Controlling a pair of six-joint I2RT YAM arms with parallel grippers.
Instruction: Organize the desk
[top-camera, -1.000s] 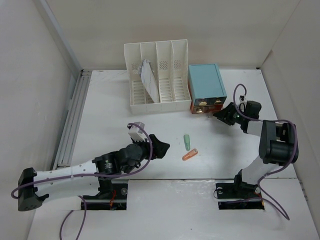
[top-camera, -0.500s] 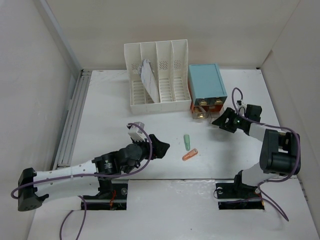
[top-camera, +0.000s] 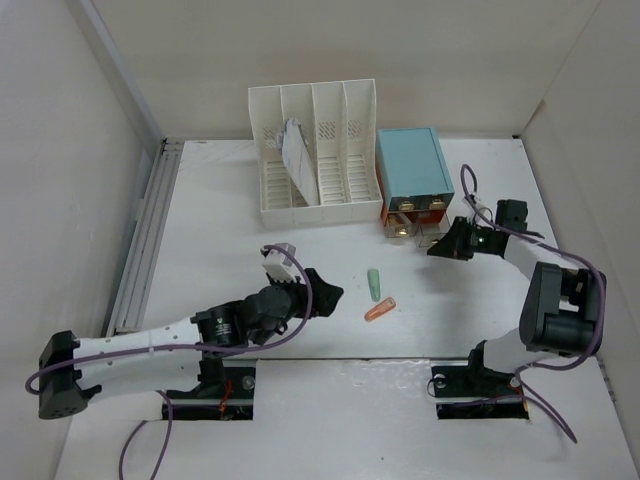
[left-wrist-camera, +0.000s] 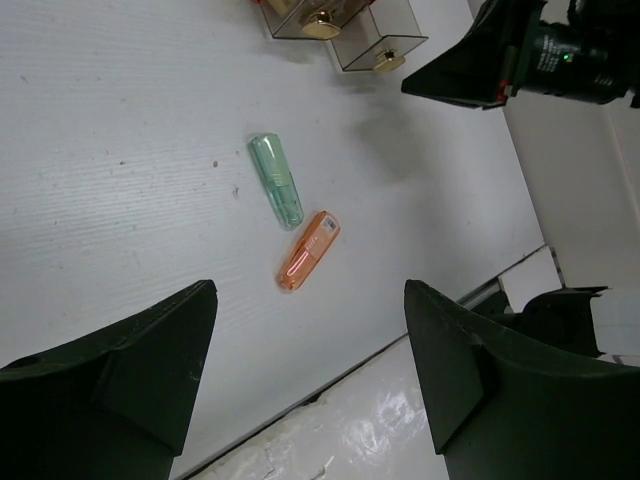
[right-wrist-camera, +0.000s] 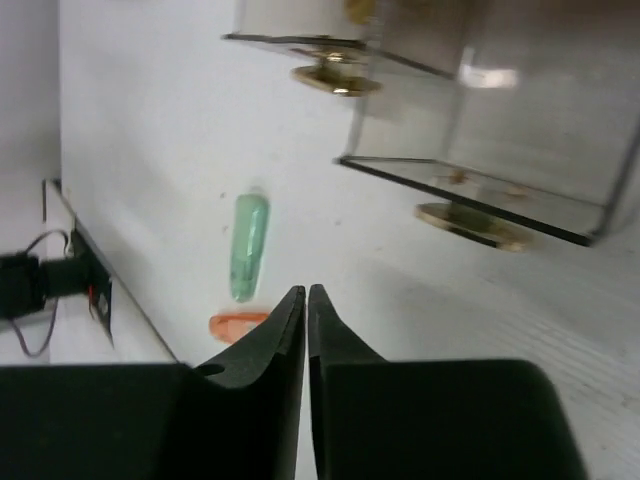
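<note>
On the white desk (top-camera: 220, 220) lie a green capped tube (top-camera: 374, 283) and an orange one (top-camera: 380, 310), also seen in the left wrist view as the green tube (left-wrist-camera: 276, 181) and the orange tube (left-wrist-camera: 307, 251). My left gripper (top-camera: 325, 295) is open and empty, just left of them. My right gripper (top-camera: 440, 246) is shut and empty, beside two clear drawers (top-camera: 412, 221) with gold knobs pulled out of the light-blue drawer box (top-camera: 412, 168). In the right wrist view the drawers (right-wrist-camera: 480, 190) sit above my shut gripper (right-wrist-camera: 306, 292).
A white slotted file rack (top-camera: 315, 150) with papers in it stands at the back, left of the drawer box. A grey rail (top-camera: 145, 235) runs along the desk's left edge. White walls enclose the desk.
My right gripper has drawn back a little from the drawer front and turned. My left gripper has shifted slightly right toward the two tubes. The tubes have not moved.
</note>
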